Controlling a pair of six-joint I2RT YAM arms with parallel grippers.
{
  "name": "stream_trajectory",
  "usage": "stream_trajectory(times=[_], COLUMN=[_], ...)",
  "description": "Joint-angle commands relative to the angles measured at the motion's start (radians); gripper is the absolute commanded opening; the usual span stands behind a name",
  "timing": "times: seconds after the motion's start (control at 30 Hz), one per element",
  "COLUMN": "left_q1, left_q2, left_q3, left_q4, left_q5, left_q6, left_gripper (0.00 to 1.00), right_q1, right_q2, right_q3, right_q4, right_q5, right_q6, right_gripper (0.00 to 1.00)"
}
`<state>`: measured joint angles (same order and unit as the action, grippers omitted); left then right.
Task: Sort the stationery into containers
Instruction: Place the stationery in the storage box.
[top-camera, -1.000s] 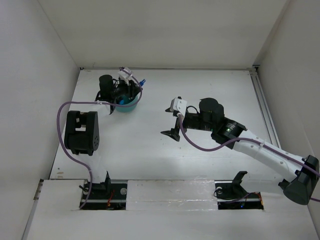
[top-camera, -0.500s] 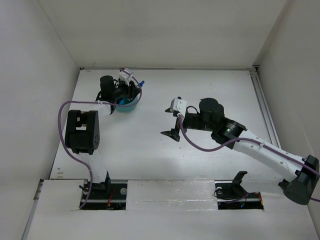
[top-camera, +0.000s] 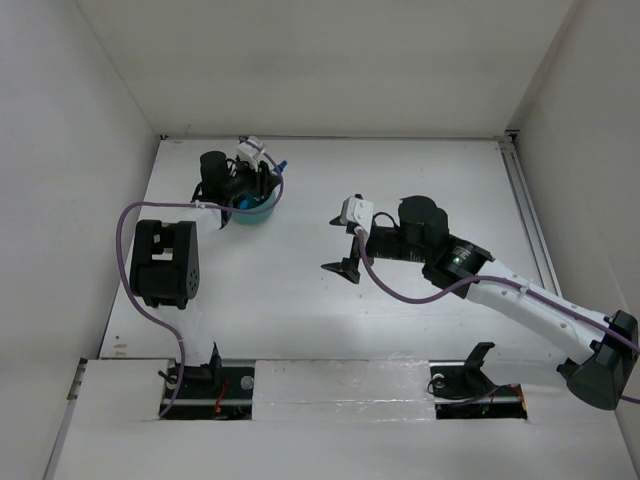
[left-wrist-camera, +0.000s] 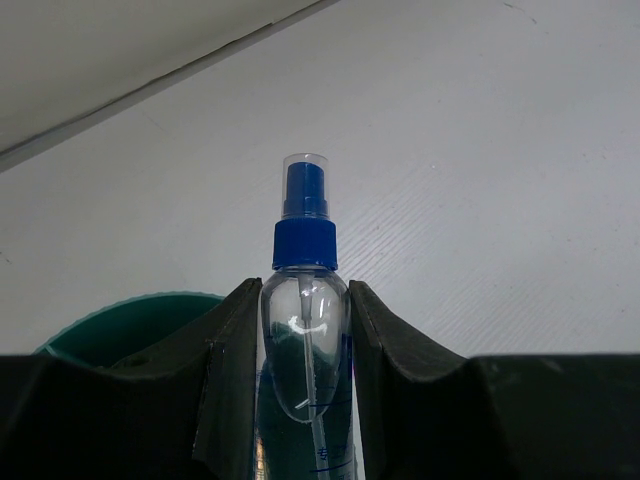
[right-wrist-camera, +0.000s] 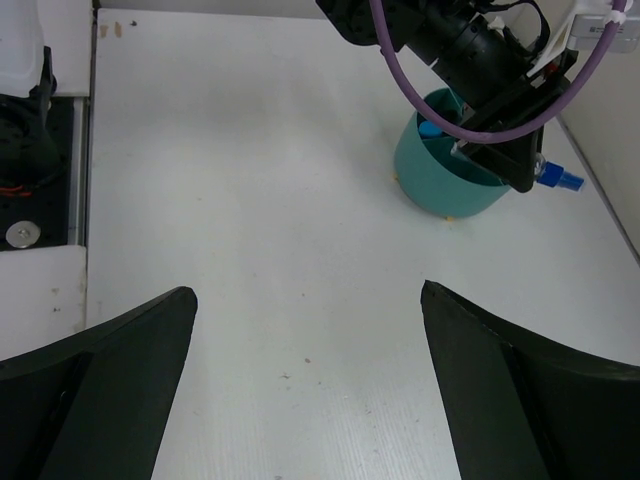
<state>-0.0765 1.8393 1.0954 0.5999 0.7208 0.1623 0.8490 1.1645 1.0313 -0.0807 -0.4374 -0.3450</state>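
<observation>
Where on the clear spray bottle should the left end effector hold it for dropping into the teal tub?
On the straight, round body of the bottle, just below the blue collar, closing from two opposite sides. The nozzle above is narrower and likely gives less contact. The left end effector grips it exactly there, at the tub.

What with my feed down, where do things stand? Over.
Left gripper shut on clear-blue tube, by teal tub. Right gripper open, empty. Nothing seen blocking.
</observation>
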Motion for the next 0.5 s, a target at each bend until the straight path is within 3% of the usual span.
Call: stream_trajectory(times=[0.0,0.47], left_q1=[0.004,0.004], left_q2=[-0.049,-0.049], left_q3=[0.001,0.001], left_q4=[0.032,0.023], left_q5=[0.003,-0.017], left_q6=[0.026,0.026], left_gripper=[0.0,0.06], right_q1=[-0.008,-0.008], right_q2=[-0.028,-0.037], right_q3=[-0.004,-0.013], right_q4=[0.059,0.059], right_q5=[-0.024,-0.034], right_q6=[-0.011,-0.02], right_gripper=[1.0,1.0])
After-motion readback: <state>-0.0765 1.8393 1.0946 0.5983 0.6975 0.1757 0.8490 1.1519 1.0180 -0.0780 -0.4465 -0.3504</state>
